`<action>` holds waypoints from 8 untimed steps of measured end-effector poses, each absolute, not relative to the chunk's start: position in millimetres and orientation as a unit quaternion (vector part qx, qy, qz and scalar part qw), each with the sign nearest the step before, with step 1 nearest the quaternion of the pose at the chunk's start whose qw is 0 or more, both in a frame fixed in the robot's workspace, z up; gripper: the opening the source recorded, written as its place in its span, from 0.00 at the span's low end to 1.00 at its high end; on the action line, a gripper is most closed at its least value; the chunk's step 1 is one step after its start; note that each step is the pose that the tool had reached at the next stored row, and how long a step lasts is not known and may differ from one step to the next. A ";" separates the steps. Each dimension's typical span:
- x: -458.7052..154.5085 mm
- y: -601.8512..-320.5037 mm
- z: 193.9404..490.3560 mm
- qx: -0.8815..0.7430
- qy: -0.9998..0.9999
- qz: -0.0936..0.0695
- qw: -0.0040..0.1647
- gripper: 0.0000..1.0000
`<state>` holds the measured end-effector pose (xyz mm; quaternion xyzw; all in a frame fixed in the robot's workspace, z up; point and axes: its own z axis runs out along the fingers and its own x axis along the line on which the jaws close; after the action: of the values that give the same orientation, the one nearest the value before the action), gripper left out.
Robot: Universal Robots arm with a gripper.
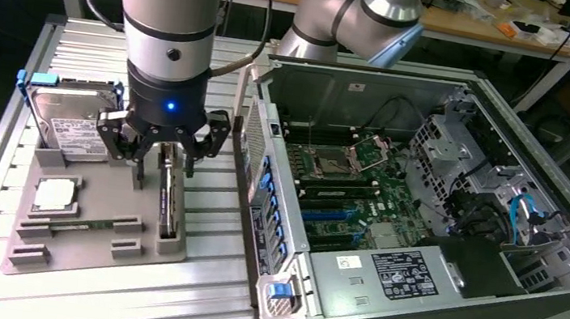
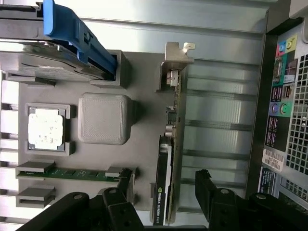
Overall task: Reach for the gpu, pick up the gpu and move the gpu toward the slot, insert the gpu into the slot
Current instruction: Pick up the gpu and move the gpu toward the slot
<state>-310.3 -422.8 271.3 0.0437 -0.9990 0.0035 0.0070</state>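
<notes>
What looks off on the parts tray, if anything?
Nothing stands out. The gpu stands on edge in its holder on the tray; the drive, chip and memory stick sit square in theirs. The open fingers straddle the gpu without touching it.

The words NVIDIA QUADRO are printed in white along the black edge of the gpu (image 2: 169, 144), next to a small green logo. The signs after them cannot be made out. A white label (image 1: 79, 138) is stuck on the hard drive (image 1: 57, 109), and a black label (image 1: 405, 274) on the power box (image 1: 356, 289). Their small print cannot be read.
</notes>
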 end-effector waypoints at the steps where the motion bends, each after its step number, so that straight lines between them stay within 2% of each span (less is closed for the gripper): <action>1: -310.3 -423.0 269.4 0.044 -0.999 0.003 0.007 0.64; 8: -315.1 -423.1 255.7 0.043 -0.999 0.003 0.007 0.64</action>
<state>-315.1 -423.1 255.7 0.0431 -0.9990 0.0035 0.0071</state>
